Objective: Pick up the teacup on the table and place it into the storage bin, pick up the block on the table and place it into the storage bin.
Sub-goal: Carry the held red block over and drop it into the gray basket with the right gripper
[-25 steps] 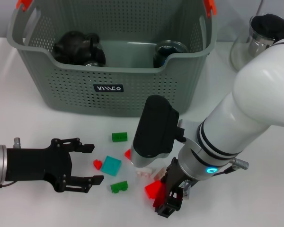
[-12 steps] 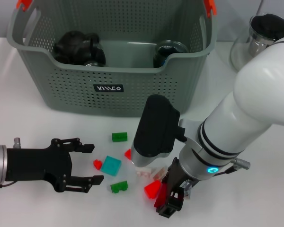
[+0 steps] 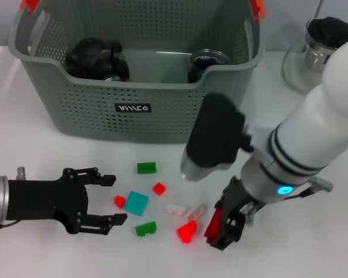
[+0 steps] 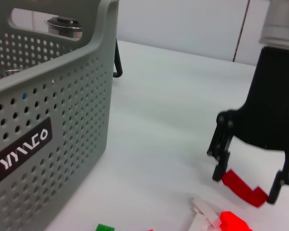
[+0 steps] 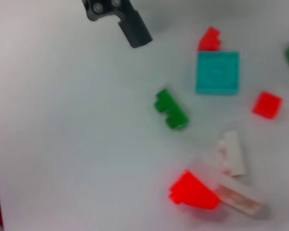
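— Right gripper [image 3: 223, 227], head view?
— Clenched on a dark red block [image 3: 213, 223], low over the white table [image 3: 40, 145], just beside a bright red block [image 3: 187, 231] and two pale blocks [image 3: 182, 210].

— And the left gripper [image 3: 98, 201]?
— Resting low at the table's left, fingers [image 3: 101, 179] spread wide, holding nothing. Just ahead of the fingertips: a small red block [image 3: 119, 201], a teal square block [image 3: 137, 202] and a green block [image 3: 145, 229].

— Elsewhere on the table?
— Another green block [image 3: 146, 168] and a small red square block [image 3: 159, 188], nearer the storage bin [image 3: 133, 107]. Bin standing at the far middle of the table, orange clips on the handles, black label on the front wall. Inside: a black teacup [image 3: 95, 58] at the left, a dark jar [image 3: 206, 63] at the right. Beside the bin, far right: a glass jar [image 3: 319, 49].

— Left wrist view?
— Bin's perforated wall [image 4: 43, 139] with its label close by. Farther off, right gripper [image 4: 253, 180] pointing down, the dark red block [image 4: 243, 188] pinched between its fingers and lying on or just above the table; cannot tell which. Near it, the pale blocks [image 4: 204, 214] and the bright red block [image 4: 233, 222].

— Right wrist view?
— Looking down on the scattered pieces: bright red block [image 5: 192, 191] touching a pale block [image 5: 241, 199], second pale block [image 5: 231, 154] just beside, green block [image 5: 171, 109], teal square block [image 5: 217, 72], small red block [image 5: 209, 39], red square block [image 5: 267, 104]. One black fingertip of the left gripper [image 5: 132, 26] at the picture's edge, apart from the blocks.
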`<state>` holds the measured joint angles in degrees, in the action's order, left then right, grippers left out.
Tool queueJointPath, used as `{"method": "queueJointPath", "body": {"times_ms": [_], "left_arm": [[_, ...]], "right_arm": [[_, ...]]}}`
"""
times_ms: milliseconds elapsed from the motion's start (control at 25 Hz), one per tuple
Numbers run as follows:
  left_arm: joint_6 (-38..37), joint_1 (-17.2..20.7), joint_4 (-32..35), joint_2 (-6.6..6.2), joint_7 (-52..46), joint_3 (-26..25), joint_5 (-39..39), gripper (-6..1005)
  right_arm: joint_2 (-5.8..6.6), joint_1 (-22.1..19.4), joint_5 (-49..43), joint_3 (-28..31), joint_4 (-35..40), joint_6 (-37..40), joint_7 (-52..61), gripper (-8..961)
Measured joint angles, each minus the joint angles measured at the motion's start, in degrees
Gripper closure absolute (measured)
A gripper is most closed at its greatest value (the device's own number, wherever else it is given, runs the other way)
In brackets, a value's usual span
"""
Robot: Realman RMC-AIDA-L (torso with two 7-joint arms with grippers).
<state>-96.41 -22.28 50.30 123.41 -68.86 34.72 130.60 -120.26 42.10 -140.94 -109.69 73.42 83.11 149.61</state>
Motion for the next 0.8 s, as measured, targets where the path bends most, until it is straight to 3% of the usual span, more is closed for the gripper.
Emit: {"method": "queueJointPath", "body": {"times_ms": [360,440,480,520,600,800], "left_arm": [[-0.34,-0.15,0.24,-0.10,-0.03,-0.02,0.00,152],[-0.33,-0.16,0.26,-0.11,-0.03,-0.06,0.00,152],[-0.32,-0.16,0.28,-0.14,-0.02,-0.09,0.00,152],[-0.31,-0.16,0.31,-0.17,-0.02,-0.10,0.00,152],[-0.33,-0.17,0.33,-0.19,-0.02,-0.09,0.00,153],[-0.48,-0.29,0.33,-0.20,-0.24,-0.09,-0.01,153]], "right_arm": [[-0.04,-0.74,3.54,16.50,17.33,12.76,-1.42,243],[-0.01,0.75,6.00,20.88,20.06,13.84,-1.68,242],[-0.02,2.90,7.96,26.13,21.81,14.52,-2.46,242],[-0.02,2.90,7.96,26.13,21.81,14.52,-2.46,242],[-0.02,5.62,8.47,31.81,22.46,14.30,-3.10,242],[0.06,11.12,5.47,43.10,21.07,9.02,-5.54,242]]}}
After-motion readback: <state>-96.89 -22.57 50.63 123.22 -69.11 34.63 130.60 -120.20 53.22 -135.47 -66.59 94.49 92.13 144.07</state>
